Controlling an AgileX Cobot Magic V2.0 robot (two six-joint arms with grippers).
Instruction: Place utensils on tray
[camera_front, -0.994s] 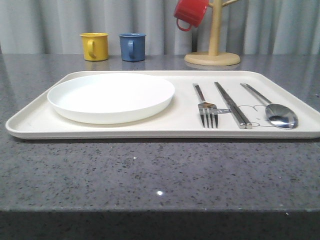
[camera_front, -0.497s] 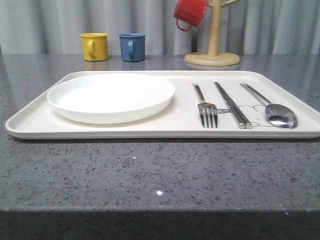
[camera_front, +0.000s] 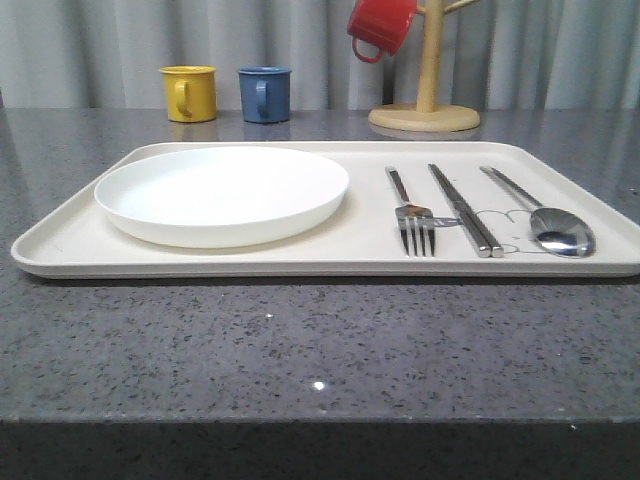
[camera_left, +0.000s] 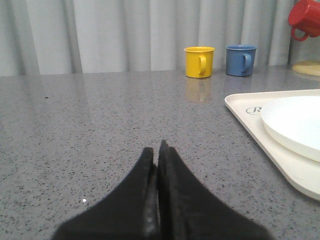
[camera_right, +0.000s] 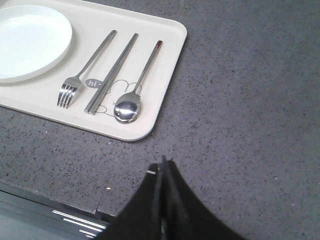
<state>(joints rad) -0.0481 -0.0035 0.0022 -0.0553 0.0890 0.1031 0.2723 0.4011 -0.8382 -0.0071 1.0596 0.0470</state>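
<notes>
- On the speckled grey worktop (camera_front: 300, 340) lies the large cream tray (camera_front: 70, 245), rectangular with rounded corners and a low raised rim; the front view has it spanning most of the width, and the right wrist view shows its corner nearest the right arm.
- On the left part of the tray sits the round shallow white plate (camera_front: 222, 192), flat and bare.
- On the right part of the tray the three utensils lie side by side, roughly parallel and apart from one another, their handles pointing away from the robot.
- The pair of flat metal chopsticks (camera_front: 464, 210) lies in the middle, the two sticks pressed together, crossing a grey bunny line drawing (camera_right: 121, 88).
- The oval-bowled metal spoon (camera_front: 560, 230) lies furthest right, bowl toward the near rim.
- The four-tined fork (camera_front: 414, 220) lies nearest the plate, tines toward the near rim, beside a small "hi" bubble (camera_right: 92, 83).
- Beyond the tray, well apart from it, stand a wooden mug tree (camera_front: 428, 95) with a red mug (camera_front: 380, 28) hanging on it, a blue mug (camera_front: 265, 94) and a yellow mug (camera_front: 190, 92).
- The left gripper (camera_left: 158, 150) hovers over bare worktop beside the tray, jaws pressed together with nothing between them.
- The right gripper (camera_right: 164, 162) hangs over bare worktop near the tray's corner, jaws likewise closed and empty.
</notes>
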